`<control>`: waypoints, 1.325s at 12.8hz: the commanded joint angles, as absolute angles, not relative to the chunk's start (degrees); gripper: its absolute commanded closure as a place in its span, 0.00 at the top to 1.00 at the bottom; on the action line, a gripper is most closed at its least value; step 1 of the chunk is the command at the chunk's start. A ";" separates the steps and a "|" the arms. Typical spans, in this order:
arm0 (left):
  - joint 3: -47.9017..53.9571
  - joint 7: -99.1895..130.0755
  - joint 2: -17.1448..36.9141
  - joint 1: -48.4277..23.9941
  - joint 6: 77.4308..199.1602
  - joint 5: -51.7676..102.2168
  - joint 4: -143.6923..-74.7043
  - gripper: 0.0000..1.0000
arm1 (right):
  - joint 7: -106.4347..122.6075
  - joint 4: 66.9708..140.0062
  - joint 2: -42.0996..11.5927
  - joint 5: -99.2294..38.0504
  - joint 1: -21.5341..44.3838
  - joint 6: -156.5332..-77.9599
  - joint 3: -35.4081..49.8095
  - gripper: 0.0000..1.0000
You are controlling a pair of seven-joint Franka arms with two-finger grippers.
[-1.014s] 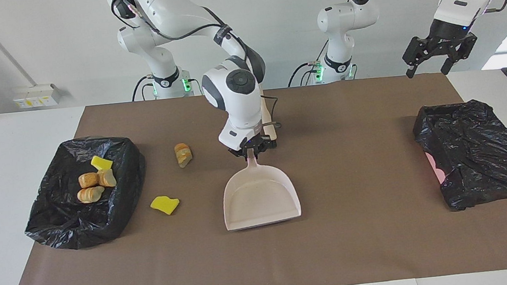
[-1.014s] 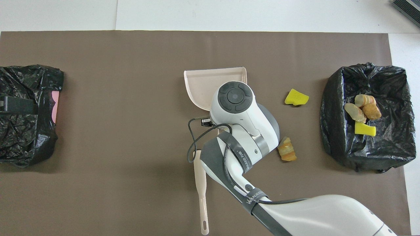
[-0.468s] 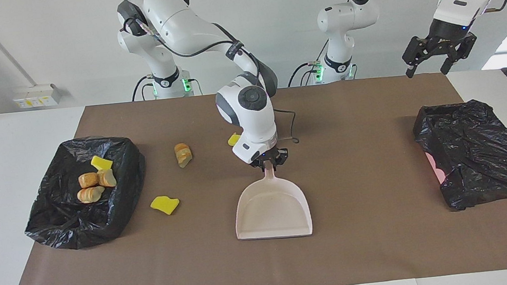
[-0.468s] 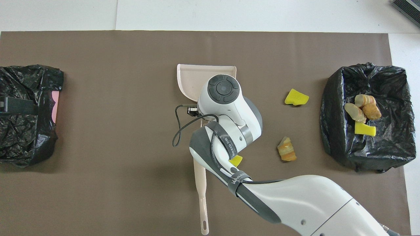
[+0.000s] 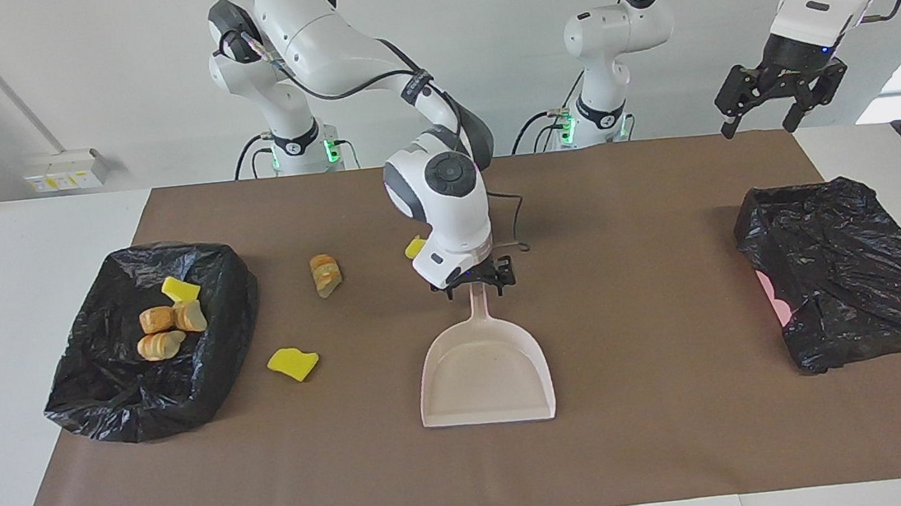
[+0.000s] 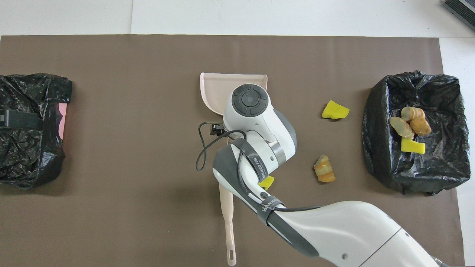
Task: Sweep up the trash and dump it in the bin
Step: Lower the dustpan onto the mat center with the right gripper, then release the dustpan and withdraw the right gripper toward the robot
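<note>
Facing view: right pincer (image 5: 473, 283) has released dustpan (image 5: 485, 374) (now flat).

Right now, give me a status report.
Right tool open over beige plastic dustpan handle. Left tool open, waiting. Three yellow, tan trash scraps loose on brown mat.

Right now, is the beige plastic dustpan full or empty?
Empty. The beige plastic dustpan lies flat on the brown mat, its tray bare in the facing view; the loose yellow scrap and bread-like chunk lie on the mat outside it.
</note>
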State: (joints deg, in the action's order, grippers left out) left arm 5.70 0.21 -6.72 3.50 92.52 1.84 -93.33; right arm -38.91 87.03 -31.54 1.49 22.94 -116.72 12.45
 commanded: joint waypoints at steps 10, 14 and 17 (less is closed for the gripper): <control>5.19 0.53 -8.17 3.87 92.29 1.58 -94.92 1.00 | -39.29 121.60 -7.14 -7.20 28.82 -124.43 16.87 1.00; 5.19 0.53 -8.17 3.87 92.29 1.58 -94.92 1.00 | -39.20 129.63 -2.20 -11.25 31.99 -127.18 16.87 1.00; 5.27 0.70 -8.78 3.78 92.20 1.58 -96.06 1.00 | -39.11 132.88 -0.36 -15.10 34.19 -127.35 16.87 0.91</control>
State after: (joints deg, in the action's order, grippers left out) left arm 5.12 0.31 -6.73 3.54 92.44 1.84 -93.62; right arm -38.91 129.23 -3.19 -11.76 33.51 -125.38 16.89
